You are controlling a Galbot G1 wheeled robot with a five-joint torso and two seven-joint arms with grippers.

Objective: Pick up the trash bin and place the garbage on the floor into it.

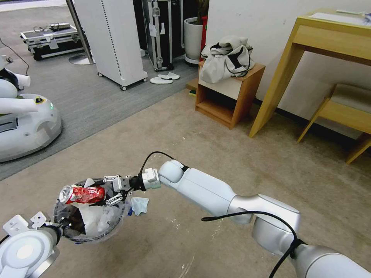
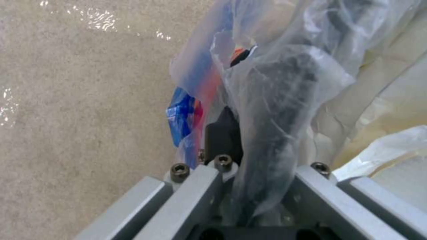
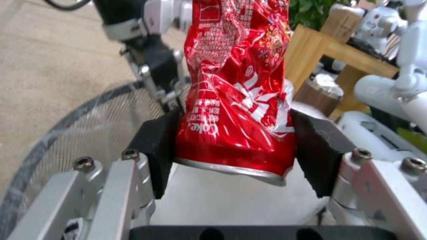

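Two grippers at work: the right gripper (image 1: 116, 192) is clamped across a crushed red soda can (image 1: 83, 194), poised right over the trash bin (image 1: 98, 236), while the left gripper (image 2: 249, 173) pinches the bin's rim through its clear liner (image 2: 285, 110). That can looks light, thin-walled and slick, best squeezed across its dented middle. A light-blue cloth (image 1: 140, 204) lies just beside the bin.
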